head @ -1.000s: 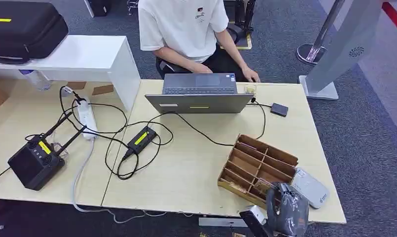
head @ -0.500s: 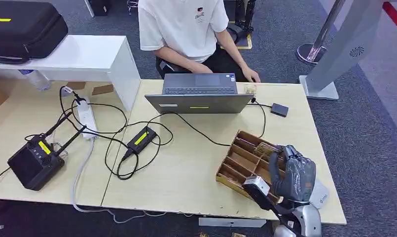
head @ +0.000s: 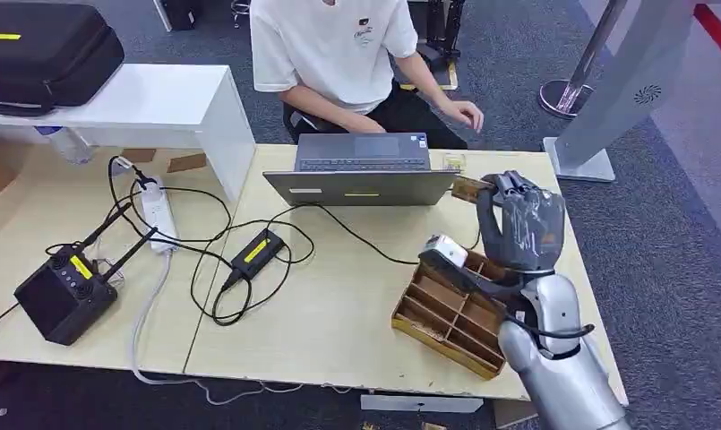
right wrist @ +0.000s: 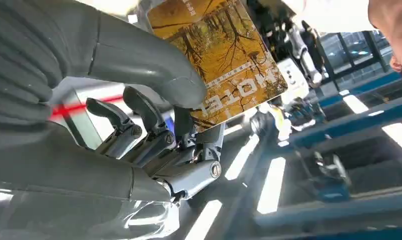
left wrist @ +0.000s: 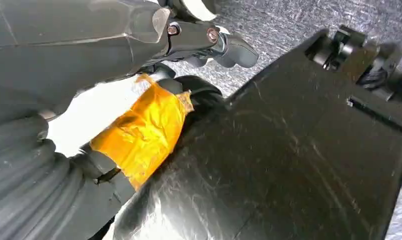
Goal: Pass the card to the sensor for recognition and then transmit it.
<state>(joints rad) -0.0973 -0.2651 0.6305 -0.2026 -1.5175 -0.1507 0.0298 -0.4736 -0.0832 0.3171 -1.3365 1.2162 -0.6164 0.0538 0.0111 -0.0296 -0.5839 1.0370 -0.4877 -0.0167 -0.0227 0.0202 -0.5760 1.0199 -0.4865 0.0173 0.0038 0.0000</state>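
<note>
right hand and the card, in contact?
Touching. In the right wrist view the thick grey thumb presses on the card with dark fingers behind it; in the head view the right hand holds it raised above the wooden tray.

Right hand (right wrist: 154, 135) entering from the picture's left edge, ribbed grey cover and thick grey thumb (right wrist: 139, 60) close to the lens, darker fingers (right wrist: 149, 117) curled beneath. Card (right wrist: 221, 55) pinched between that thumb and the fingers, its printed face turned toward the camera: yellow-orange autumn trees, a pale band of small text, large white letters reading upside down in this turned view. Thumb overlapping one corner of the card, the rest standing free beyond the hand. Behind, blurred blue beams and bright white light strips (right wrist: 271, 185), dark machinery, a thin red stripe beside the hand. Part of a person (right wrist: 393, 30) at the picture's edge.
</note>
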